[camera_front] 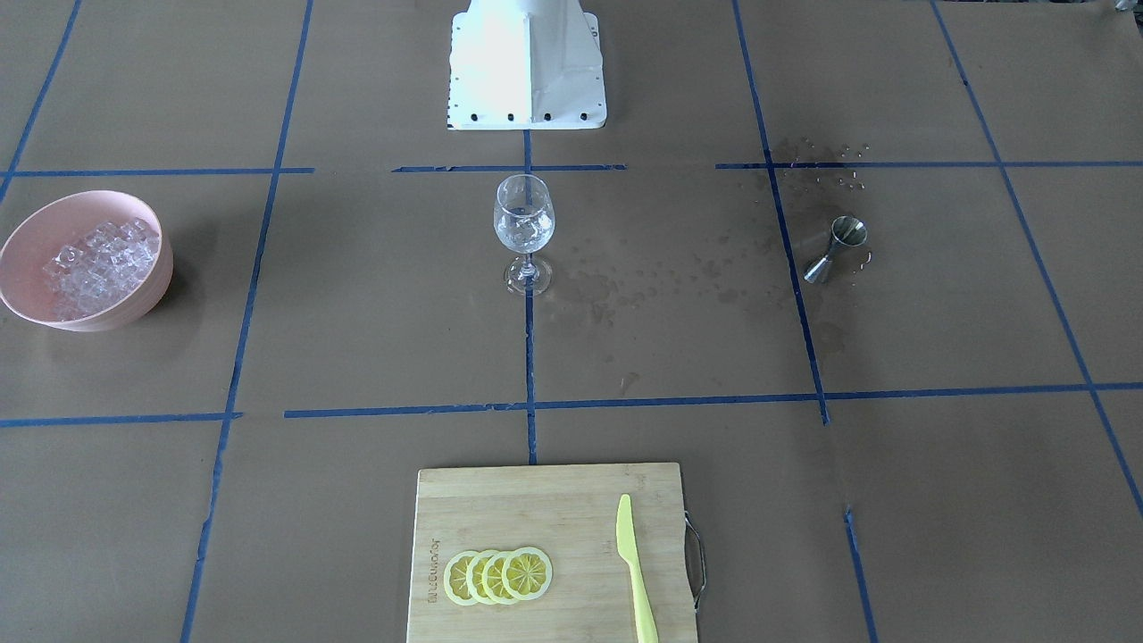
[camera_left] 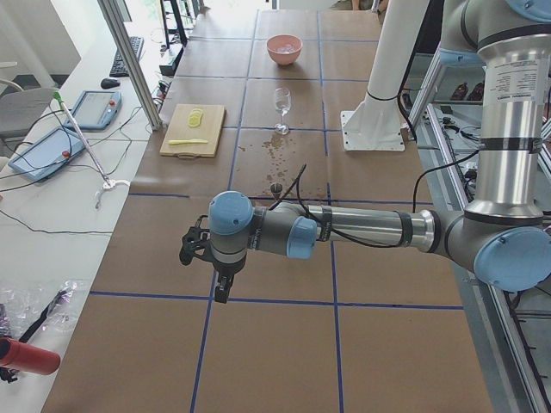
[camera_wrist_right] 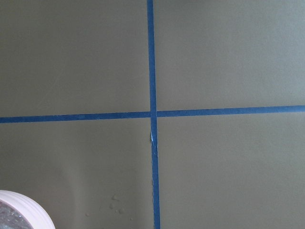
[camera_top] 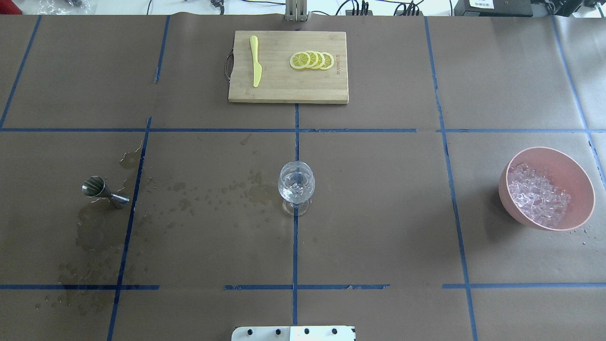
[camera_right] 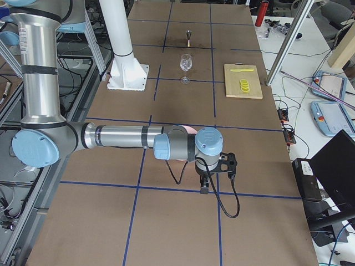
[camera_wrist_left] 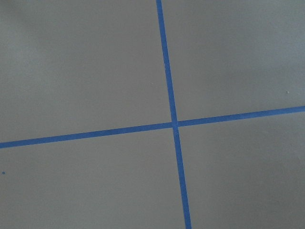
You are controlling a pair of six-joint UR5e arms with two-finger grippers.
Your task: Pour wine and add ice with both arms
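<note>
Exterior left view, near end of the counter [camera_left: 275, 361]: left arm [camera_left: 370, 228] stretched level over the brown paper. The left end effector [camera_left: 221, 292] points down above a blue tape line [camera_left: 284, 302]. Fingers apart or together, cannot tell from here. The left wrist view shows only paper and crossing tape.

Next out: steel jigger [camera_top: 102, 189] upright on the robot's left side, well apart from both arms. Cannot tell whether wine sits in it. Dark wet spots [camera_top: 208, 194] dot the paper between jigger and wine glass [camera_top: 296, 185].

Glass upright at centre on a tape line, a few clear cubes inside.

Beyond, on the robot's right: pink bowl [camera_top: 582, 189] holding the ice [camera_top: 539, 198] in a heap. Right arm [camera_right: 116, 136] is level near it, and the bowl's rim shows in a corner of the right wrist view. Right end effector [camera_right: 204, 188] points down, state cannot tell.

Far edge: bamboo cutting board [camera_top: 284, 90] with four lemon slices [camera_top: 312, 60] and a yellow knife [camera_top: 255, 61].
</note>
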